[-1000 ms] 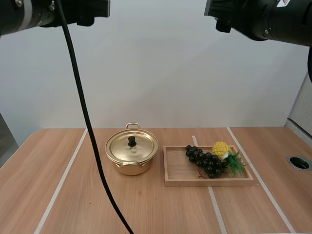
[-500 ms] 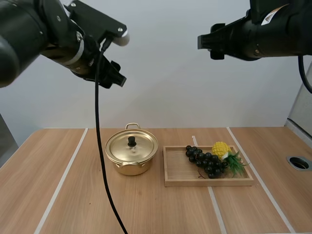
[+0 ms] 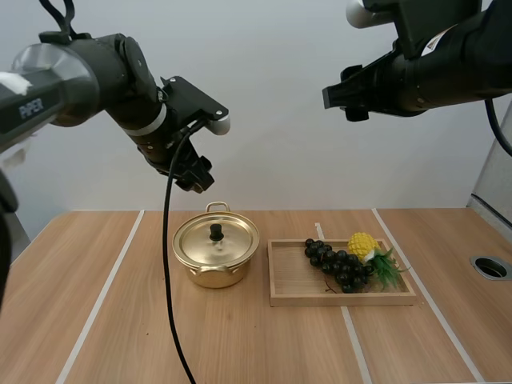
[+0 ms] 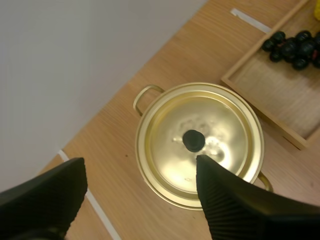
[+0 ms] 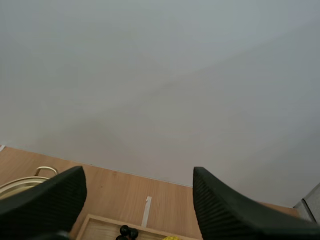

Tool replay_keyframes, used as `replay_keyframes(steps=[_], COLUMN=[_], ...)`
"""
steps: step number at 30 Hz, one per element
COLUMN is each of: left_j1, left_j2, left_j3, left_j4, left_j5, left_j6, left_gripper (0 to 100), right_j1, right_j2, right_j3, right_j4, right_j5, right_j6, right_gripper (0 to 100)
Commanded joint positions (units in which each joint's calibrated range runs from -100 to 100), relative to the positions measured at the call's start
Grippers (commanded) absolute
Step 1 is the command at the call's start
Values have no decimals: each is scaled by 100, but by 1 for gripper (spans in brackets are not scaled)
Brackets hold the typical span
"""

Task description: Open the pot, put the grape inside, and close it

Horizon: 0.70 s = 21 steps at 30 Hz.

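Pot: shiny gold. Lid: gold, with black knob. Grapes: black. Tray: pale wood. Pineapple: yellow, with green leaves. Table: light brown wood grain, crossed by whitish stripes.

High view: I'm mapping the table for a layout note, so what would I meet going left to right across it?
The pot with its lid on → wooden tray, holding the bunch of grapes → round hole in the table top.
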Motion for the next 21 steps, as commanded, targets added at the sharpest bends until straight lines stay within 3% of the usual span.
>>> replay_keyframes(steps=[1, 5, 12, 21], left_j1=[-32, -158, -420, -421], left_j2=[358, 891, 1661, 2270], left_j3=[-370, -971, -1723, -1794], left_j4=[-164, -164, 306, 327], left_j5=[707, 1494, 1516, 1516], left_j6=[69, 81, 91, 307], left_gripper=[100, 100, 100, 100], right_j1=[-25, -25, -25, -25], right_j2=[-26, -26, -26, -26], right_j3=[-56, -56, -56, -56], right_j4=[33, 9, 19, 19], right_j5=[32, 154, 437, 588], right_j6=[-183, -230, -276, -301], right_gripper=[100, 100, 100, 100])
